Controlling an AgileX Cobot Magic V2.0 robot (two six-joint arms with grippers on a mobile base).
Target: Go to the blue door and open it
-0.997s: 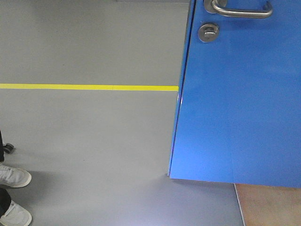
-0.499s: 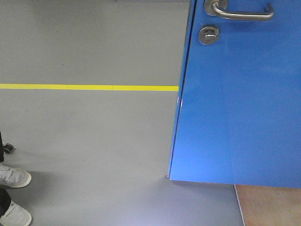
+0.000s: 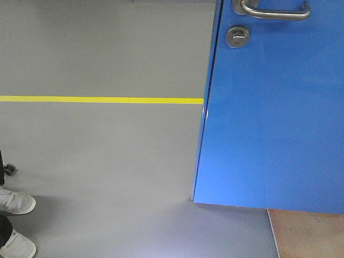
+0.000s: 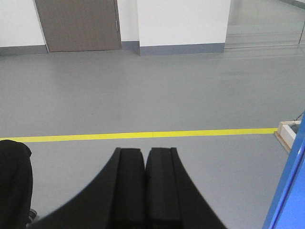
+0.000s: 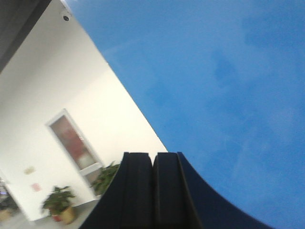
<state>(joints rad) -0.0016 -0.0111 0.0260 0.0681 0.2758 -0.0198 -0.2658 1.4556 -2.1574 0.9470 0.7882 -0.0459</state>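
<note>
The blue door (image 3: 274, 118) fills the right of the front view, its free edge facing left. Its silver lever handle (image 3: 277, 11) is at the top edge, with the round thumb-turn lock (image 3: 237, 36) just below. The door's edge shows at the lower right of the left wrist view (image 4: 290, 191) and its panel covers the upper and right part of the right wrist view (image 5: 214, 81). My left gripper (image 4: 145, 153) is shut and empty, pointing over the grey floor. My right gripper (image 5: 153, 156) is shut and empty, close before the door panel.
A yellow floor line (image 3: 102, 99) runs across to the door's edge. A person's white shoes (image 3: 16, 201) stand at the lower left. A tan floor patch (image 3: 306, 234) lies under the door. A white wooden block (image 4: 288, 133) sits by the door. Potted plants (image 5: 59, 202) stand far off.
The door handle has shifted slightly in the front view: a little lower half a second ago, now higher again at the top edge. Nothing else has moved.
</note>
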